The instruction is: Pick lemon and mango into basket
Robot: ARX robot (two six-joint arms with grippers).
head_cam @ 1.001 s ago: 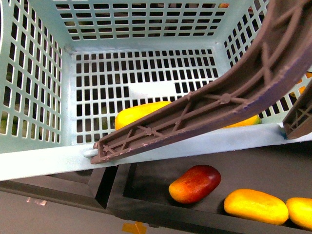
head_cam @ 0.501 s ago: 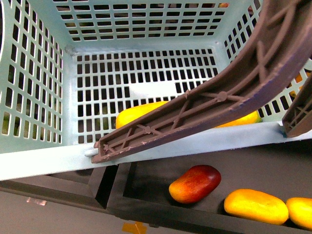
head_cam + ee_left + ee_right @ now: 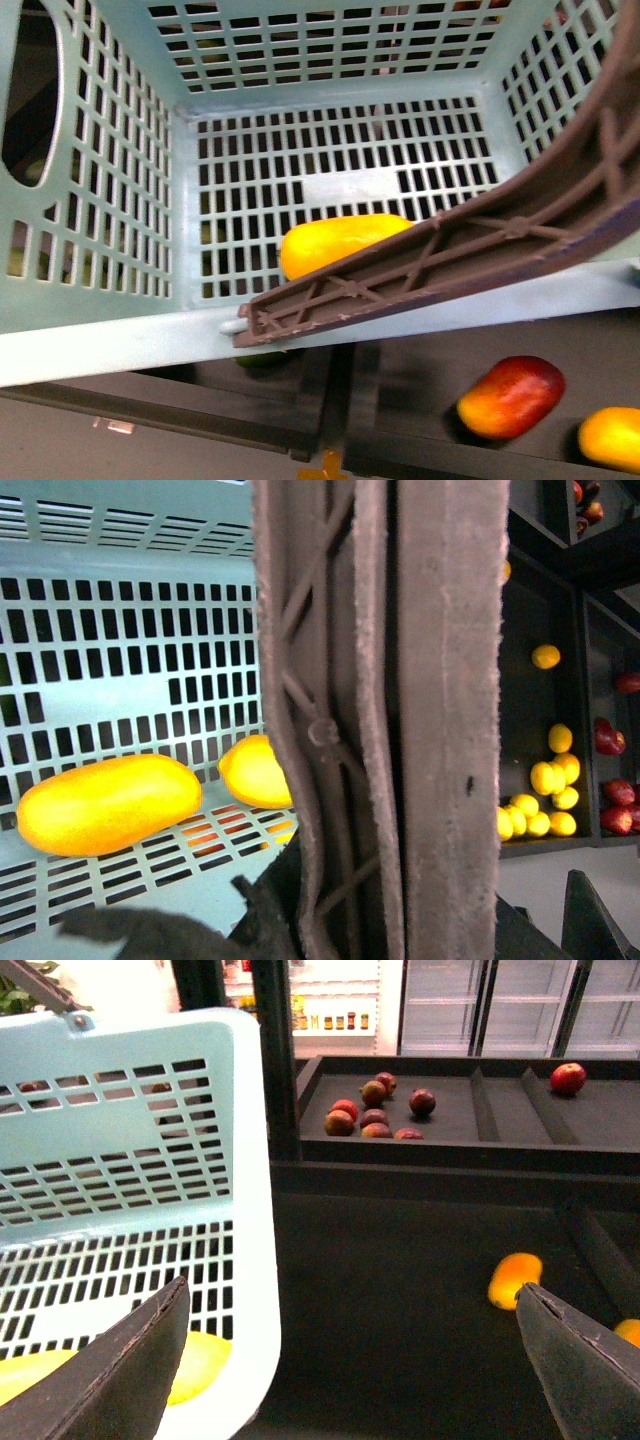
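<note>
The light teal basket [image 3: 120, 335] fills the front view, its brown handle [image 3: 450, 262] slanting across it. A yellow mango [image 3: 335, 243] lies on its slotted floor and also shows in the left wrist view [image 3: 108, 803]. A second yellow fruit [image 3: 255, 772] lies beside it, half hidden by the handle [image 3: 440, 680]; I cannot tell if it is the lemon. My left gripper [image 3: 400, 930] is shut on the handle. My right gripper [image 3: 350, 1360] is open and empty over the dark shelf, just outside the basket's wall [image 3: 250, 1210].
A red-and-yellow mango [image 3: 510, 395] and a yellow mango [image 3: 610, 438] lie in the dark tray below the basket. An orange-yellow mango [image 3: 514, 1278] lies near the right gripper. Small lemons [image 3: 545, 800] and red fruit [image 3: 375, 1115] sit on shelves.
Everything in the front view has shifted to the right: the basket, its handle and the tray fruit. The oval opening in the basket's left wall has come into view.
</note>
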